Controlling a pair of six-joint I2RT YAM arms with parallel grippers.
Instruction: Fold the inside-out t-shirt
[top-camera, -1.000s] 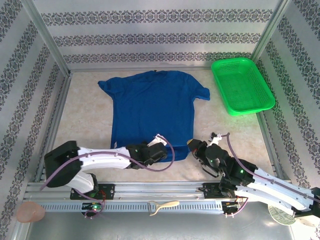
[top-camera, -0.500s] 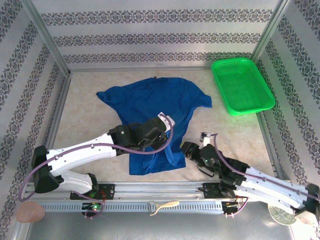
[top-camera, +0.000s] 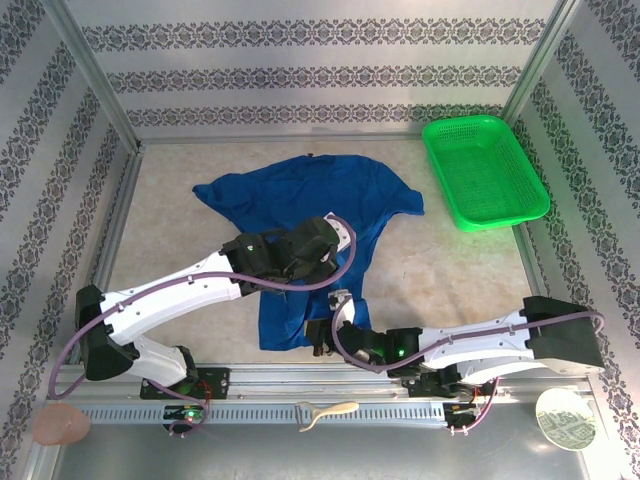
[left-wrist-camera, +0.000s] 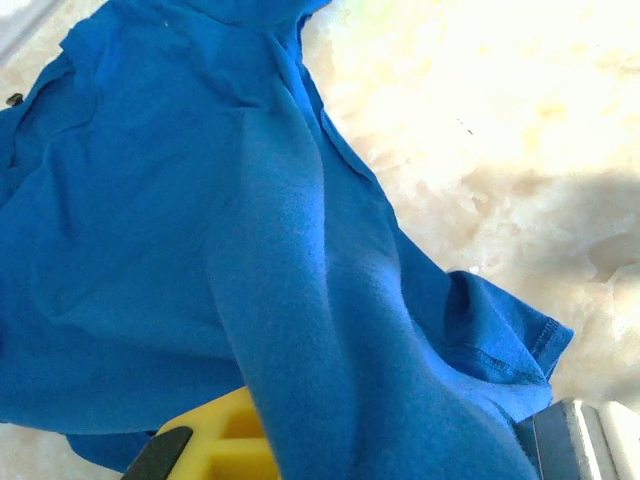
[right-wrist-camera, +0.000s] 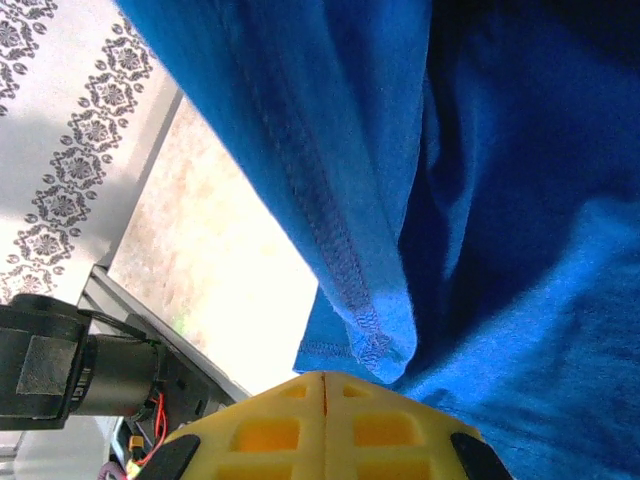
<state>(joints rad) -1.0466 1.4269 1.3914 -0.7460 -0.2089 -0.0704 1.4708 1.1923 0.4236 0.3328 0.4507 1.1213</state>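
Close to the near hem of the inside-out t-shirt, the right gripper has its jaws pressed together on only a thin corner, which could slip free under a pull. Farther back, the left gripper is clamped on a raised ridge mid-shirt; uneven pulling would bunch the cloth across the table.

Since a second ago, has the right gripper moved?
Yes. The right gripper has swung left, farther from the green basket, and is shut and empty near the t-shirt's near hem.

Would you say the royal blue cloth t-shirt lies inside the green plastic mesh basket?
No, the t-shirt lies on the table left of the basket, apart from it.
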